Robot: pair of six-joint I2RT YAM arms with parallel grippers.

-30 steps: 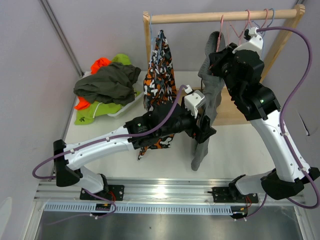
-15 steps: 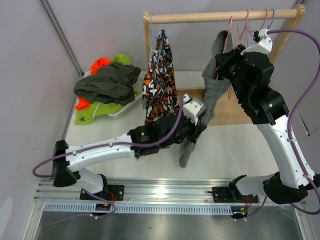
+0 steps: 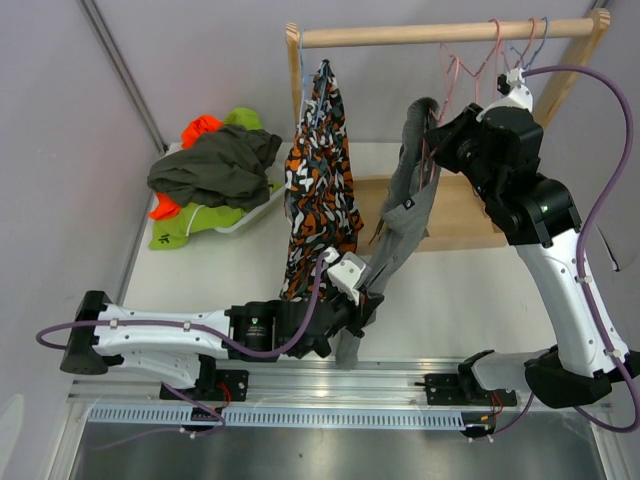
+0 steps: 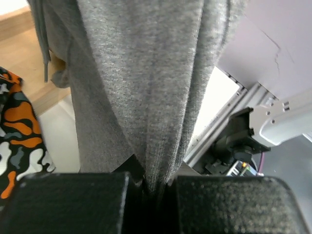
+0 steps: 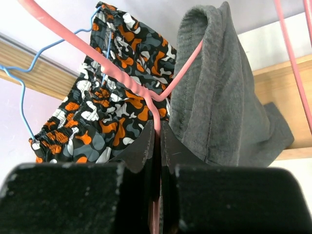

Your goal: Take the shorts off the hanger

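Observation:
Dark grey shorts (image 3: 408, 195) drape over a pink hanger (image 5: 127, 77) on the wooden rail (image 3: 430, 34). My left gripper (image 3: 364, 300) is shut on their lower end (image 4: 146, 78), and the cloth stretches down and forward from the hanger. My right gripper (image 3: 432, 150) is shut on the pink hanger's wire just below its bend, beside the grey cloth (image 5: 219, 97). Camouflage shorts (image 3: 322, 170) hang on a blue hanger (image 5: 19, 97) further left. More shorts lie piled at the far left: dark grey (image 3: 215, 165), orange (image 3: 200, 128) and lime green (image 3: 180, 228).
The rack's wooden base (image 3: 455, 215) and slanted side post (image 3: 570, 70) stand behind my right arm. Other empty hangers (image 3: 530, 40) hang at the rail's right end. A white tray (image 3: 250, 215) holds the pile. The metal rail (image 3: 320, 380) runs along the near edge.
My left gripper shut on the grey shorts' lower end and pulled back and down toward the near edge, stretching the cloth. The right arm shifted slightly with the hanger.

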